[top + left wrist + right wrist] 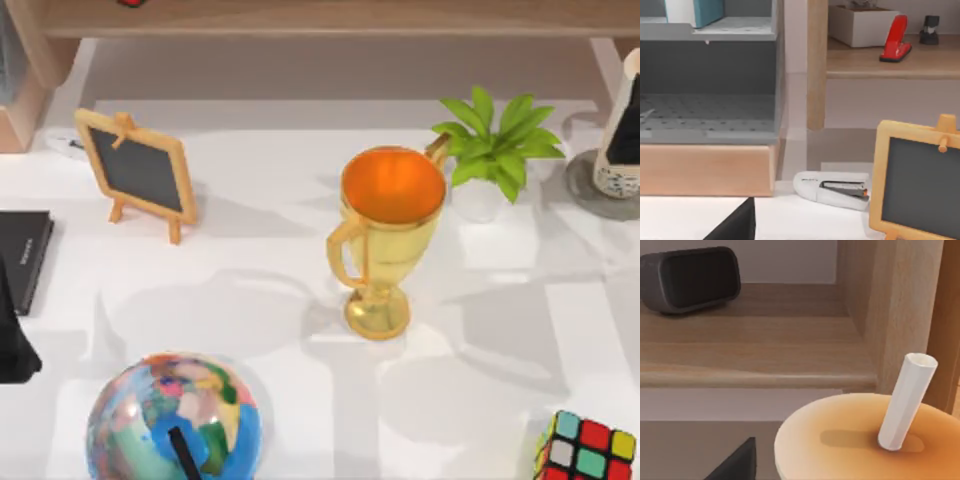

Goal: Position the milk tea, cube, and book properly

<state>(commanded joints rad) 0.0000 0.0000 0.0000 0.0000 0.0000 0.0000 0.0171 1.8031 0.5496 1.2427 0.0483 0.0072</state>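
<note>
Right pincer (pixel 735 462) just above the milk tea (pixel 840 440), grip state untellable, beside the wooden shelf (pixel 755 340).

The milk tea (pixel 622 140) stands upright at the right edge of the frame, on a round grey coaster, its dark speckles showing near the base. In the right wrist view its flat cream lid (pixel 865 440) carries a white straw (pixel 905 400), slightly tilted. The cube (pixel 586 448) lies in the lower right corner on the worktop, with red, yellow, teal and white stickers. The book (pixel 695 11), teal with pale pages, stands on a grey shelf.
</note>
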